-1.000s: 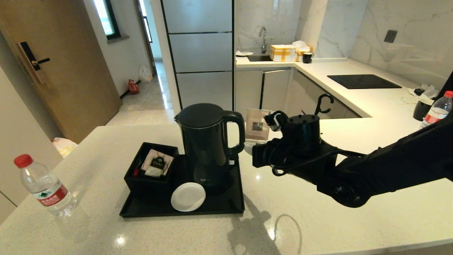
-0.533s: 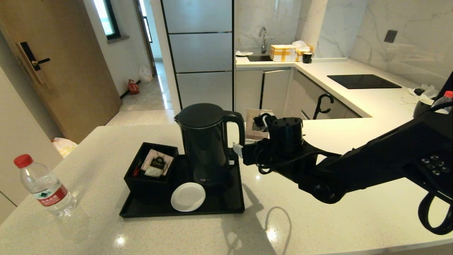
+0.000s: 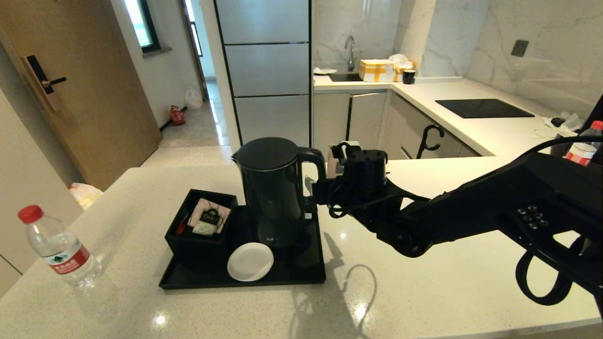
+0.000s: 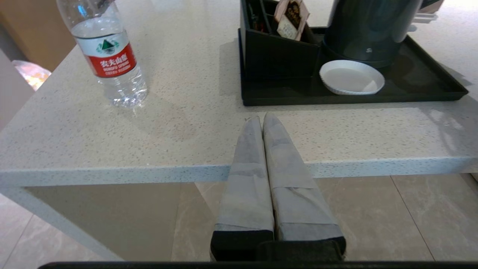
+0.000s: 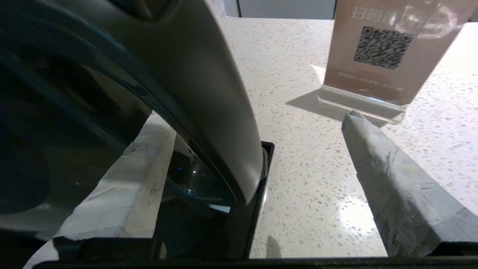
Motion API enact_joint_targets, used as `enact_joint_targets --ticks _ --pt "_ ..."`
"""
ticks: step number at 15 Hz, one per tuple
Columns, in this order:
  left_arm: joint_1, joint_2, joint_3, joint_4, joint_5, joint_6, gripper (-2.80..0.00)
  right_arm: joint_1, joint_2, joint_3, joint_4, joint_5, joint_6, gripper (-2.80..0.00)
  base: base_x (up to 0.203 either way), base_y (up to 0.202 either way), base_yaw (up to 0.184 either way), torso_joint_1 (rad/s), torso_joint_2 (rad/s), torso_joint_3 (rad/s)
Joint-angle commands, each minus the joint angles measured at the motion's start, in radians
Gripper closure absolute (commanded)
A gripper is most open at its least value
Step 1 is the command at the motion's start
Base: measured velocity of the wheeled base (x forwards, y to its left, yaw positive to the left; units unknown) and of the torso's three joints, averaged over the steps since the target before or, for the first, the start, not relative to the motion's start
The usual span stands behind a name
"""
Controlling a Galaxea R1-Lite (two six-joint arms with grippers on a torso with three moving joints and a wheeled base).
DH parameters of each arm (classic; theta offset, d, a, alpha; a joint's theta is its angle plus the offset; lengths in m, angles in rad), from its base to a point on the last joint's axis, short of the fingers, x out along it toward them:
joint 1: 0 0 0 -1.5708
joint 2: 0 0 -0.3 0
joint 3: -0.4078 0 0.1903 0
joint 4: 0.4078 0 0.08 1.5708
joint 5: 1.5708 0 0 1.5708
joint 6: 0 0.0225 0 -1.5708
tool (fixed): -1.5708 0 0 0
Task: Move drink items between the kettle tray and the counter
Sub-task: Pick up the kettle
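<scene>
Kettle (image 3: 272, 188) sits on the black tray (image 3: 301, 275) next to the tea box (image 3: 200, 221) and white coaster (image 3: 250, 261). Right gripper (image 5: 254, 149) is at its handle (image 5: 209, 93), fingers spread wide, one inside the loop and one outside, not squeezing. Water bottle (image 3: 59, 247) stands on the counter (image 3: 424, 292), well apart from the tray. Left gripper (image 4: 262, 123) hangs off the counter's edge, fingers pressed together.

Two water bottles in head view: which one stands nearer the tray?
The water bottle at the counter's front left corner, left of the kettle tray. The other bottle stands far right, partly hidden behind the right arm.
</scene>
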State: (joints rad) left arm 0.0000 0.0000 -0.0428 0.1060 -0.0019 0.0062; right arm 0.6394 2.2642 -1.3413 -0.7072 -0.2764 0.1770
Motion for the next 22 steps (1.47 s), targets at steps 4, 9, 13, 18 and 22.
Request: enact_joint_targets --ticks 4,9,13,18,22 --pt "0.002 0.0 0.0 0.001 0.0 0.0 0.0 0.0 0.072 -0.077 -0.009 -0.081 0.0 -2.8 0.0 0.0 0.0 0.0 0.0 0.0" --pt "0.0 0.0 -0.002 0.001 0.0 0.0 0.0 0.002 0.113 -0.162 -0.003 -0.116 -0.023 -2.8 0.0 0.0 0.0 0.0 0.0 0.0" --pt "0.001 0.0 -0.002 0.001 0.0 0.0 0.0 0.01 0.162 -0.207 -0.009 -0.157 -0.061 -2.8 0.0 0.0 0.0 0.0 0.0 0.0" --pt "0.0 0.0 -0.002 0.001 0.0 0.0 0.0 0.008 0.182 -0.222 -0.018 -0.171 -0.077 -2.8 0.0 0.0 0.0 0.0 0.0 0.0" --pt "0.0 0.0 -0.001 0.001 0.0 0.0 0.0 0.008 0.196 -0.234 -0.044 -0.194 -0.102 -2.8 0.0 0.0 0.0 0.0 0.0 0.0"
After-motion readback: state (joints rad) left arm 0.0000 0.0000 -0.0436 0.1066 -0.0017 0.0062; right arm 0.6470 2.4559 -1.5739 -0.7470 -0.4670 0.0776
